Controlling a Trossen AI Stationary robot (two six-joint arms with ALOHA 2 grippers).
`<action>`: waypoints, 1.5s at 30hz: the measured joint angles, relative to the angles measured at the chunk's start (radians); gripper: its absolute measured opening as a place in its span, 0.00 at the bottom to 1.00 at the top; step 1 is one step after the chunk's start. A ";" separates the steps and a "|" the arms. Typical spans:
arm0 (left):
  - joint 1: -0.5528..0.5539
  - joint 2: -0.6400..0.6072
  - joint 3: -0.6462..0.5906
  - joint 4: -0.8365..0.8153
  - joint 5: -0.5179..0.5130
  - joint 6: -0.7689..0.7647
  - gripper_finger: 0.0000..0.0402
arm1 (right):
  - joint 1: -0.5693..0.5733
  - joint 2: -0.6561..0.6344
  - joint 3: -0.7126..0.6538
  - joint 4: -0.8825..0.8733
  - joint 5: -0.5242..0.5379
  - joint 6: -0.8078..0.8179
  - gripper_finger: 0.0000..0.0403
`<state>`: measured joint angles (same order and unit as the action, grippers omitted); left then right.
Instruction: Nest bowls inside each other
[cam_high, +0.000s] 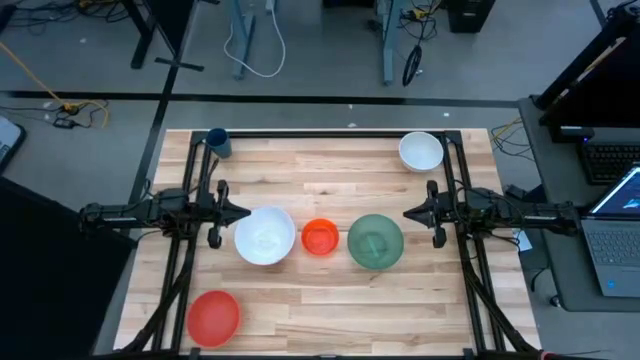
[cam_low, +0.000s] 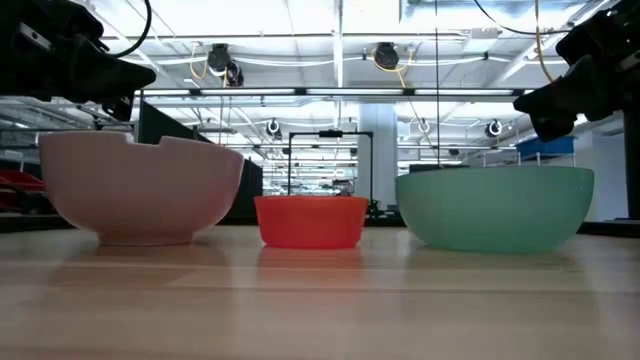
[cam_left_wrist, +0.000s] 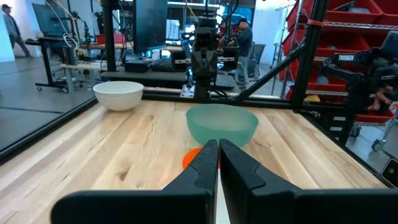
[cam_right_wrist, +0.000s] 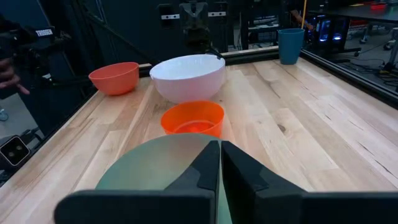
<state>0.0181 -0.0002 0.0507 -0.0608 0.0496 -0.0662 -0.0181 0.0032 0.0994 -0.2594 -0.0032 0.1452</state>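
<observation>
Item: five bowls, none nested. We note large white bowl (cam_high: 265, 236) just beside left gripper (cam_high: 243, 212); green bowl (cam_high: 376, 241) near right gripper (cam_high: 409, 213). Both grippers closed, empty.

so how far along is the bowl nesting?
Not started. All five sit apart: large white bowl, orange bowl and green bowl in a row, small white bowl and red bowl near opposite corners. Nothing in hand: left gripper and right gripper are shut, empty. All nesting remains.
</observation>
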 joint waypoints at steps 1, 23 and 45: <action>0.000 0.000 0.000 0.000 0.000 0.000 0.00 | 0.000 0.000 0.000 0.000 0.000 0.000 0.00; 0.000 0.000 0.000 -0.004 -0.015 -0.003 0.00 | -0.001 0.000 0.000 0.000 0.000 -0.035 0.00; 0.000 0.000 0.000 -0.044 -0.025 -0.087 0.00 | -0.002 0.078 0.000 0.063 0.046 -0.005 0.00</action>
<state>0.0181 0.0002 0.0508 -0.1044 0.0244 -0.1536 -0.0196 0.0814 0.0994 -0.1965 0.0426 0.1399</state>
